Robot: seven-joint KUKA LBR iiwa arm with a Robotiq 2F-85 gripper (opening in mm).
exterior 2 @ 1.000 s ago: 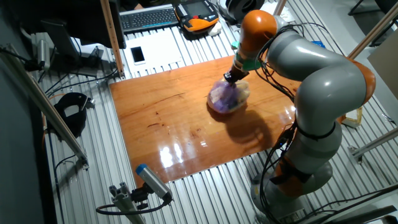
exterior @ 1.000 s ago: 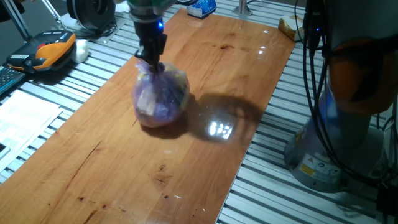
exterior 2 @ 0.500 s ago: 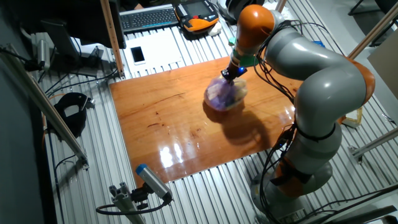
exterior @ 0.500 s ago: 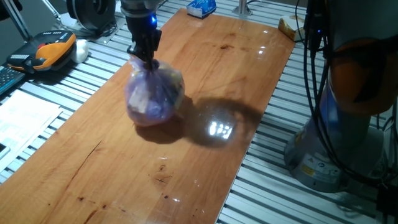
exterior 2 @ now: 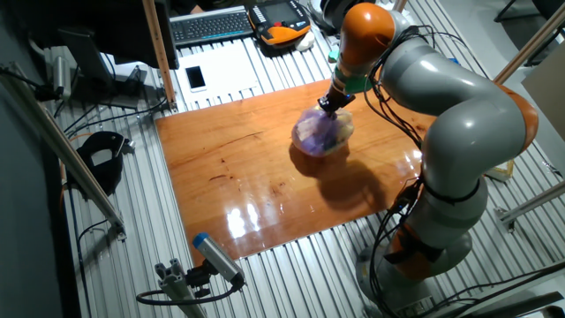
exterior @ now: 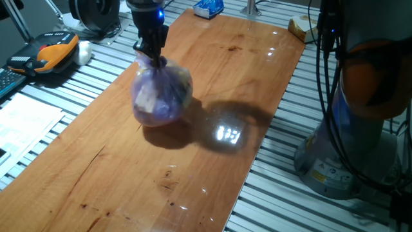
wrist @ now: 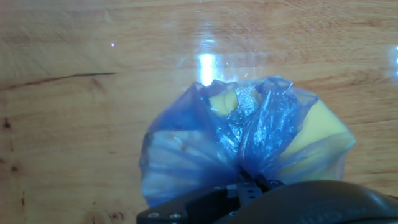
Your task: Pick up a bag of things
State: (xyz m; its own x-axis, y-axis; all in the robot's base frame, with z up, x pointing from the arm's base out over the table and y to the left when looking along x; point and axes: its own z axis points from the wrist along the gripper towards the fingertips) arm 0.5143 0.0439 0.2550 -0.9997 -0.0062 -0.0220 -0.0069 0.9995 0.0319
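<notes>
From my seat I can't see the fingertips of the gripper [exterior: 152,57]: they are buried in the twisted top of the bag of things [exterior: 160,96], and in the hand view the dark housing at the bottom edge covers them. The bag's lower side shows in the fixed views, and it hangs clear of the wooden table [exterior: 212,161]. The lumps inside are too blurred to name. The arm [exterior 2: 441,97] is cut off in one fixed view.

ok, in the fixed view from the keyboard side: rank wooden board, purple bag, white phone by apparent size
1. Wooden board, largest by far.
2. Purple bag.
3. White phone, smallest, though it lies farther from the camera, so only apparent.
</notes>
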